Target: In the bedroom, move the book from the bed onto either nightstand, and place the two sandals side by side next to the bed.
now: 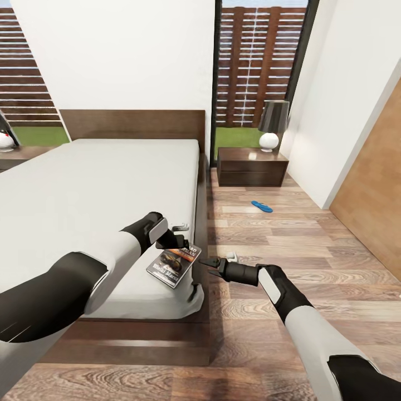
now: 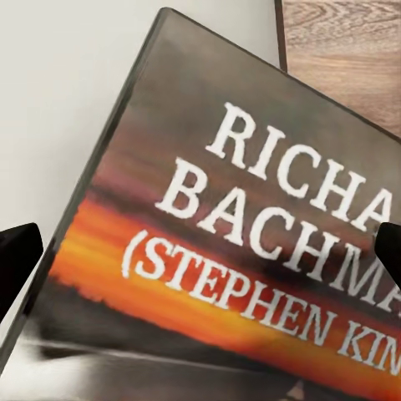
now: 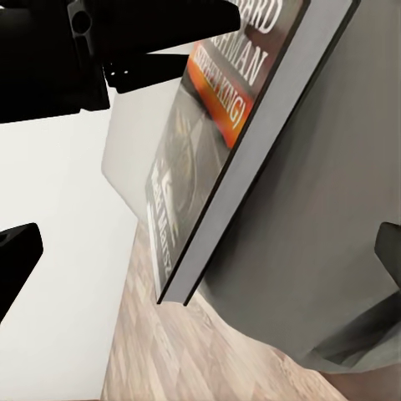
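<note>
Bed: we saw the book lying on its mattress corner nearest the floor.
Floor: one blue sandal beyond the bed.

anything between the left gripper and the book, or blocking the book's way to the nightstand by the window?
Nothing visible. The left gripper hangs open right over the book on the bed. The nightstand has bare top beside its lamp; the sandal lies on the floor.

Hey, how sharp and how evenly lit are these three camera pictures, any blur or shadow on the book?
Head view: even, soft daylight, the book small but legible, faint shade under the left hand. Left wrist view: cover very close, lettering slightly soft, lower edge blurred. Right wrist view: the book's edge sharp, the mattress side in grey shade.
</note>
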Tool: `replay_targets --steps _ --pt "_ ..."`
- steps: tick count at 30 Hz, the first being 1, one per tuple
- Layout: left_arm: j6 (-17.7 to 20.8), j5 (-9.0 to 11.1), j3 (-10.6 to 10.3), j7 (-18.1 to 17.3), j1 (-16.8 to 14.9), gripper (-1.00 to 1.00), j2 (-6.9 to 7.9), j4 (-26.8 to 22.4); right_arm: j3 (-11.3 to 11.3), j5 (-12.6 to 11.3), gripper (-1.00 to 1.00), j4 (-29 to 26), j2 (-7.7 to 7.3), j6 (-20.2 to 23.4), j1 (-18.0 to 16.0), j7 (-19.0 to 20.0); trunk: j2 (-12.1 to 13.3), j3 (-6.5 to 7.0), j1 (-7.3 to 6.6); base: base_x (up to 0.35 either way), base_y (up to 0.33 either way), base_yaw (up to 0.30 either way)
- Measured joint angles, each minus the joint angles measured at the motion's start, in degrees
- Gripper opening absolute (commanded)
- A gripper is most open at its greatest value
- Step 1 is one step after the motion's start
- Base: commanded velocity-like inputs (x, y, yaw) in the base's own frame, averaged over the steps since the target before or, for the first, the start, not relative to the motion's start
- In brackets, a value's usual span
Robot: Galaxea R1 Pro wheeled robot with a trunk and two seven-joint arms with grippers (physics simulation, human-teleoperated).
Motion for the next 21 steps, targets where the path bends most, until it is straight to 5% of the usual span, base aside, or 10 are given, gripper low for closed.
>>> replay_targets --steps 21 --pt "0.00 -0.01 0.01 -0.08 0.01 1.00 0.00 -0.01 -0.07 0.09 1.00 -0.01 -0.06 0.00 0.00 -0.08 0.00 0.00 -0.01 0.049 -0.054 0.000"
